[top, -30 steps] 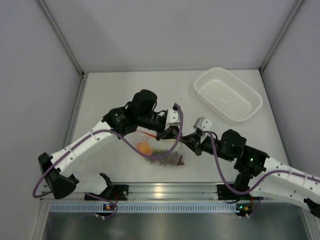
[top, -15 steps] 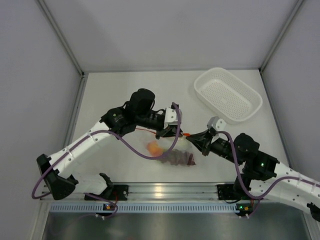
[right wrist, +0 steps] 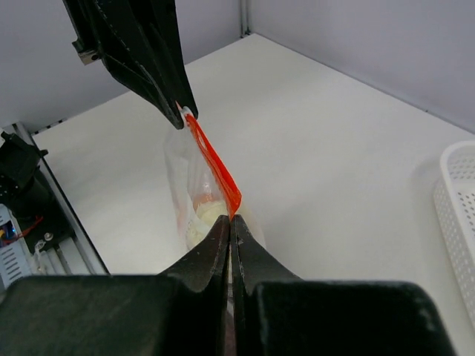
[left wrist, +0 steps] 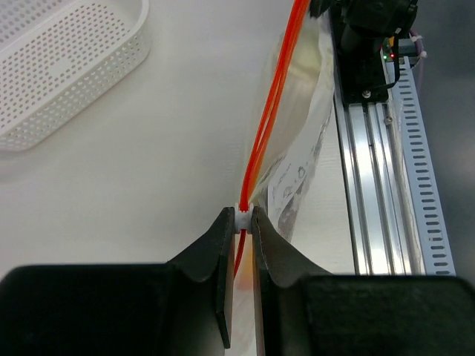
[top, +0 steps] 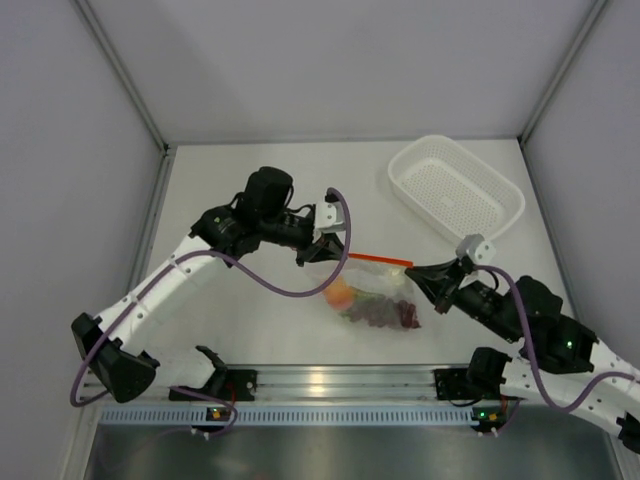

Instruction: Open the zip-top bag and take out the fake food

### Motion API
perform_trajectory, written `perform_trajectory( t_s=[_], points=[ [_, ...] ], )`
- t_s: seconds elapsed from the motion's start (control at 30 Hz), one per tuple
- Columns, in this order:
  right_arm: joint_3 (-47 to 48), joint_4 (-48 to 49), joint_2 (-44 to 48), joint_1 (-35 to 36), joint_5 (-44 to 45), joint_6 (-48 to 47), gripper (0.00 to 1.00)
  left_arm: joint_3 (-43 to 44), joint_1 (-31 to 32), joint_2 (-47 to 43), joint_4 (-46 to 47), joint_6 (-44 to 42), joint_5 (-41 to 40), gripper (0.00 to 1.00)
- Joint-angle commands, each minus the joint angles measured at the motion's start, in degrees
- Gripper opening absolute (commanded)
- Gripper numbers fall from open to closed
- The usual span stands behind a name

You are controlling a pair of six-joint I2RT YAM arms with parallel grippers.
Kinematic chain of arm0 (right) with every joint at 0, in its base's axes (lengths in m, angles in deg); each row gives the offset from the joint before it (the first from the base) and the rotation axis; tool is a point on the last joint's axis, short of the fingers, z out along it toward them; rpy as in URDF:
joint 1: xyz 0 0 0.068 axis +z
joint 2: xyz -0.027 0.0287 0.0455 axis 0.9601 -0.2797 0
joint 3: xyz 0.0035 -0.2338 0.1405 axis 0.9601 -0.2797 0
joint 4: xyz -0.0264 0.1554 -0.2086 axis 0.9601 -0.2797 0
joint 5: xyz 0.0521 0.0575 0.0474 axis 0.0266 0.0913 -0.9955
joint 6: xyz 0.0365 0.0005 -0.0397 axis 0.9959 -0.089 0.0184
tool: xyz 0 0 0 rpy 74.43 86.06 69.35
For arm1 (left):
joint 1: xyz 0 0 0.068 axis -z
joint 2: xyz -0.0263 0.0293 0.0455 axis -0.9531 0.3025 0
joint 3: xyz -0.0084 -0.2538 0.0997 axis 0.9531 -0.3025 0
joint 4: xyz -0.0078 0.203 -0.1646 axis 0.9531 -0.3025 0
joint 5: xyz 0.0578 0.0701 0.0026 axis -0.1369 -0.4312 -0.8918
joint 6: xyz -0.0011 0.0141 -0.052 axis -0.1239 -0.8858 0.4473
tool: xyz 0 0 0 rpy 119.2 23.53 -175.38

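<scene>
The clear zip-top bag (top: 378,300) hangs between my two grippers, its orange-red zipper strip (top: 380,260) stretched taut. My left gripper (top: 332,256) is shut on the white slider (left wrist: 244,219) at the strip's left end. My right gripper (top: 413,270) is shut on the bag's corner at the strip's other end (right wrist: 232,215). The fake food is inside the bag: a round orange-pink fruit (top: 340,293) and a dark grape bunch (top: 388,315). In the right wrist view the strip (right wrist: 215,167) runs from my jaws up to the left gripper (right wrist: 180,119).
A white perforated basket (top: 456,188) stands at the back right and shows in the left wrist view (left wrist: 67,67). The aluminium rail (top: 330,382) runs along the near table edge, close below the bag.
The grippers have drawn apart, the right one going right and the left one back and left. The bag has shifted right and its zipper strip is pulled straight.
</scene>
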Motion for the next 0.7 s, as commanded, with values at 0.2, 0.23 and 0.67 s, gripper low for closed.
perform_trajectory(
  t_s=[0.2,0.23,0.67],
  points=[
    [7.9,-8.4,5.3,0.3,3.1,2.6,0.00,-0.1,-6.5,-0.9,-1.3,-4.1,2.1,0.00],
    [8.1,-8.7,5.3,0.3,3.5,2.7,0.00,-0.2,-6.9,-0.4,-1.5,-4.2,1.6,0.00],
    [8.3,-7.0,2.9,0.3,2.3,3.6,0.00,-1.7,-10.0,1.1,-5.0,-4.4,-5.2,0.06]
  ],
)
